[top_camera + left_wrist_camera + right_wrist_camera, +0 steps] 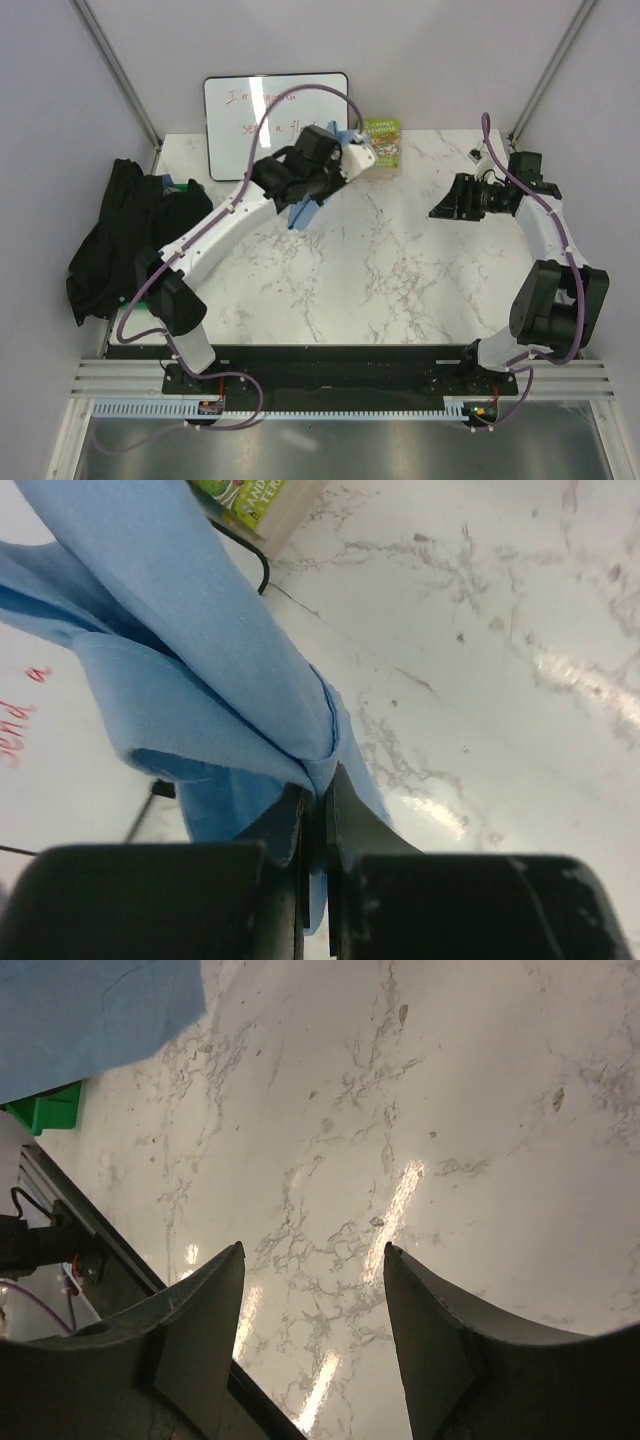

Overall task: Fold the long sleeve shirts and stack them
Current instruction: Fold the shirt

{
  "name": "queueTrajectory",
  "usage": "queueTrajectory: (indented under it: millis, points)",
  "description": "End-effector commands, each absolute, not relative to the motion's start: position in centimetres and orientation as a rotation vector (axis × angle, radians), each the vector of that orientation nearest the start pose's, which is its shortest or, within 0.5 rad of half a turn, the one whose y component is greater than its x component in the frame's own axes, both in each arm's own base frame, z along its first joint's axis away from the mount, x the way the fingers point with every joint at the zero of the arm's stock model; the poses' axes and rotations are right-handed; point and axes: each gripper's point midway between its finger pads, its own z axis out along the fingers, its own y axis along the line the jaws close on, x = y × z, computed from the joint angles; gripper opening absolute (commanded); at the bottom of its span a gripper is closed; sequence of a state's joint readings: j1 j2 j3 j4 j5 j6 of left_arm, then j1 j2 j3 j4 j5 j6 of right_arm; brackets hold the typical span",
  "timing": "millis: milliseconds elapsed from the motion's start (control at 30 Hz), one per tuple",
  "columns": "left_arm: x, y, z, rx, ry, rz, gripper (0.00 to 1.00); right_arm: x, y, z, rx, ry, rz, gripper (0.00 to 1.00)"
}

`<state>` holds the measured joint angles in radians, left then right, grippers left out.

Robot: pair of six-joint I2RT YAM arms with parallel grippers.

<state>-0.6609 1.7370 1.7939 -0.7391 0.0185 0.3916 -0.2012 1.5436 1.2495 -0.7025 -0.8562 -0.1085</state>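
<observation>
The left gripper [318, 798] pinches a bunched fold of the light blue shirt [200, 630], raised at the far middle of the table [400, 280] — likely to drag it out flat. The right gripper [312, 1250] hangs spread and empty at the right; the black shirt [120, 235] lies heaped at the left edge.

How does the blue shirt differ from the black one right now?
Colour: the blue shirt is light blue; the black shirt is plain black.
Hold: the blue shirt is pinched in the shut left jaws; no jaws hold the black shirt.
Place: the blue shirt is bunched near the table's far edge, by the whiteboard; the black shirt lies heaped at its left edge.
Both are crumpled, neither folded.
</observation>
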Motion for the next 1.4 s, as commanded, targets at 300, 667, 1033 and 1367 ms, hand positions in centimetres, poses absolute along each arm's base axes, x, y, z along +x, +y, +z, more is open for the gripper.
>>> queueTrajectory:
  millis: [300, 667, 1033, 1367]
  points:
    - [27.5, -35.9, 7.4, 1.907, 1.917, 0.388, 0.02, 29.1, 6.1, 14.7, 0.088, 2.346, 1.288, 0.66]
    - [20.4, -45.5, 8.9, 1.793, 2.07, -0.156, 0.68, 26.4, 3.7, 14.0, 0.374, 2.359, 1.264, 0.71]
    - [27.4, -36.8, 17.9, 1.337, 2.219, -0.581, 0.63, 25.3, 6.0, 10.3, 0.474, 2.451, 1.289, 0.67]
    - [34.7, -27.5, 9.5, 1.227, 2.375, -0.523, 0.46, 28.5, 8.7, 4.9, 0.409, 2.6, 1.194, 0.51]
